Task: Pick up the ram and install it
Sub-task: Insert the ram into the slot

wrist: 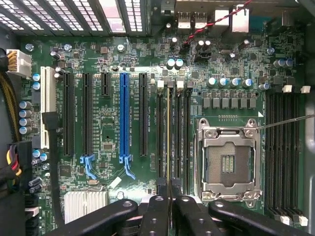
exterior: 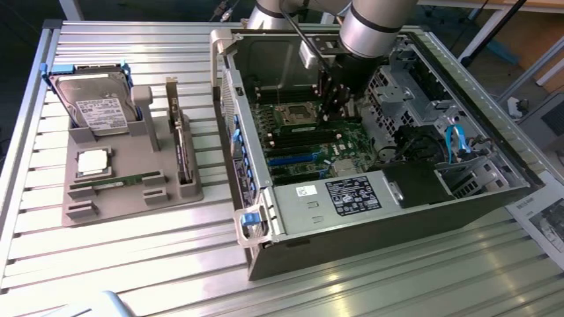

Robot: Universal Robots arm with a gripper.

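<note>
Matt black claw (wrist: 170,187), probably plastic; ribbed metal table (exterior: 132,264).

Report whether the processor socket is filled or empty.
Empty: the processor socket shows bare contacts inside its metal frame, with no chip seated.

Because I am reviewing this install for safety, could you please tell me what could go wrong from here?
1. The end effector holds the long thin memory stick edge-on over closely packed black memory slots; a slight offset could jam it or seat it in the wrong one.
2. The open silver processor socket sits right beside them; a slip might damage its exposed contacts.
</note>
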